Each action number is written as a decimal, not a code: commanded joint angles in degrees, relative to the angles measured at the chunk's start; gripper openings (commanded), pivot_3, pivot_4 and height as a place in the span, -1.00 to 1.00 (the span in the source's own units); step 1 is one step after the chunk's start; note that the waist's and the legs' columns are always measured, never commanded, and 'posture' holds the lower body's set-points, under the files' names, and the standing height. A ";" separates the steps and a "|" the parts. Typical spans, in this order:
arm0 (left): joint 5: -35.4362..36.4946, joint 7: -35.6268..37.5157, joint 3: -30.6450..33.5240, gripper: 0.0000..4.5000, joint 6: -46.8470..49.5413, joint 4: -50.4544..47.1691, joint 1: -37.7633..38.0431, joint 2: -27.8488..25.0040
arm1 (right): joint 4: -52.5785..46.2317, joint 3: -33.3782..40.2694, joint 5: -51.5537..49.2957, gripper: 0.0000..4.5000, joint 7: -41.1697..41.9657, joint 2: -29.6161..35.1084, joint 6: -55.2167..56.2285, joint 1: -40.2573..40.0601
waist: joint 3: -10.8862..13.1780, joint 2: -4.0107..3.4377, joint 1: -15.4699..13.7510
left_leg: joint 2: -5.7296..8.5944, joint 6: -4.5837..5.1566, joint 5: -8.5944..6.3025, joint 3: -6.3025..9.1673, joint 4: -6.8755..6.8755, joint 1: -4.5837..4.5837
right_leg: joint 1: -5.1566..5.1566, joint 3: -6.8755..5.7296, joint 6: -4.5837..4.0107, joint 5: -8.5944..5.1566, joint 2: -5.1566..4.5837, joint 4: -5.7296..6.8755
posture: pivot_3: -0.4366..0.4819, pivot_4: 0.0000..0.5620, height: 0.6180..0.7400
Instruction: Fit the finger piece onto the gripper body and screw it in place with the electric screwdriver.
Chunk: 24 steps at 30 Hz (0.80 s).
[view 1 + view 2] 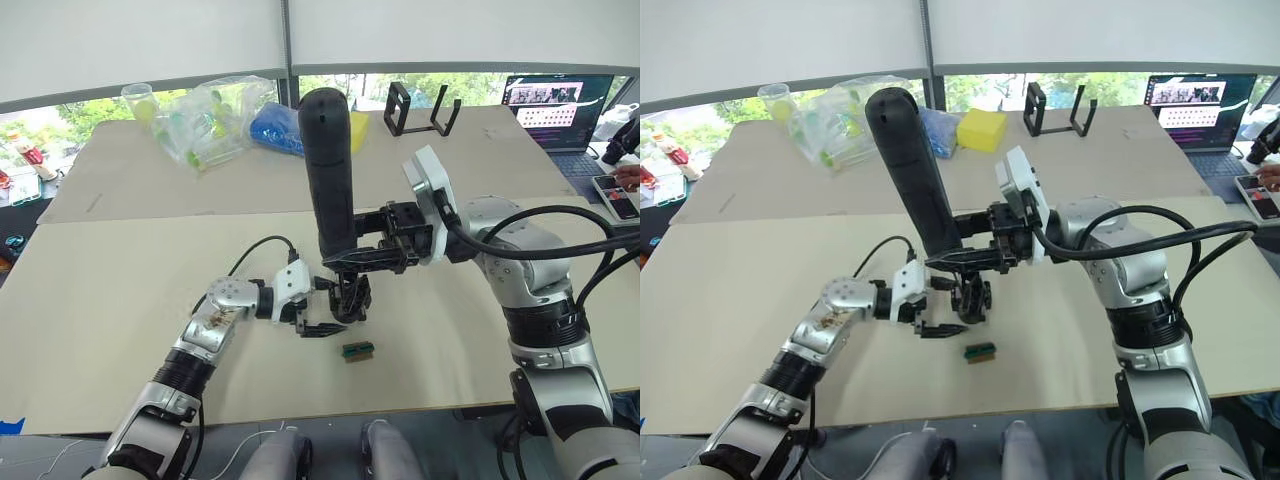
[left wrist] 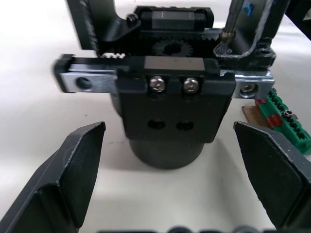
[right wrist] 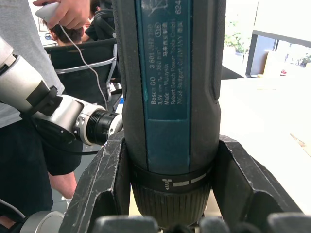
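Dark blue-black electric screwdriver [image 1: 328, 170], upright, thick-barrelled

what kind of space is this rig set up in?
Likely a robotics lab or workshop bench by a window. A board-covered table holds the gripper body under assembly, an open laptop sits at the far corner, and bagged supplies lie near the glass.

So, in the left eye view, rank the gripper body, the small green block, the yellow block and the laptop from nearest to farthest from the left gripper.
1. gripper body, right beside the left gripper, on its right.
2. small green block, a little further right, toward the near table edge.
3. yellow block, far side, behind the electric screwdriver.
4. laptop, far right corner.
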State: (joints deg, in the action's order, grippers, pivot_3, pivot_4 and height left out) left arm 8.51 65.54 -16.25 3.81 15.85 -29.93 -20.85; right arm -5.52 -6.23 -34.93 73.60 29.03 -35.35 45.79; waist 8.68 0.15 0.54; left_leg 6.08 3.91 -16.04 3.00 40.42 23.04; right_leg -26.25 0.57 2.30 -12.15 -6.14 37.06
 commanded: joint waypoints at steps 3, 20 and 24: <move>0.82 -0.85 0.82 1.00 -0.96 1.76 -2.17 2.34 | -2.38 1.23 -0.73 -0.14 0.19 0.63 1.92 -0.41 | 0.00 0.01 -0.08 | 0.01 0.00 0.00 0.00 0.00 0.00 | 0.00 0.00 0.00 0.00 0.00 0.00 | -0.05 -0.47 0.95; -0.93 0.60 0.98 0.03 -5.13 11.88 -5.78 3.47 | 1.19 -1.45 2.64 -0.14 0.62 -0.13 8.66 -3.84 | -0.06 0.03 -0.22 | 0.00 0.00 0.00 -0.01 0.19 -0.15 | 0.17 0.01 0.00 0.00 0.03 -0.02 | -0.05 -0.47 0.95; -0.91 0.08 1.30 0.03 -5.43 12.57 -6.33 3.67 | 4.82 -1.85 2.39 -0.14 -0.70 -0.53 5.38 -1.71 | -0.08 0.05 -0.43 | 0.00 -0.01 0.00 0.00 0.25 -0.19 | 0.21 0.02 0.00 0.00 0.03 0.02 | -0.05 -0.47 0.95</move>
State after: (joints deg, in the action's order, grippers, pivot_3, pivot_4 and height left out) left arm 8.23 67.26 -16.42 -1.17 27.88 -35.06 -16.76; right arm -2.66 -7.13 -33.92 73.45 28.34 -28.27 43.99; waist 8.60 0.21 0.11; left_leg 6.08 3.90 -16.03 3.00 40.69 22.86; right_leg -26.04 0.59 2.30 -12.15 -6.10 37.08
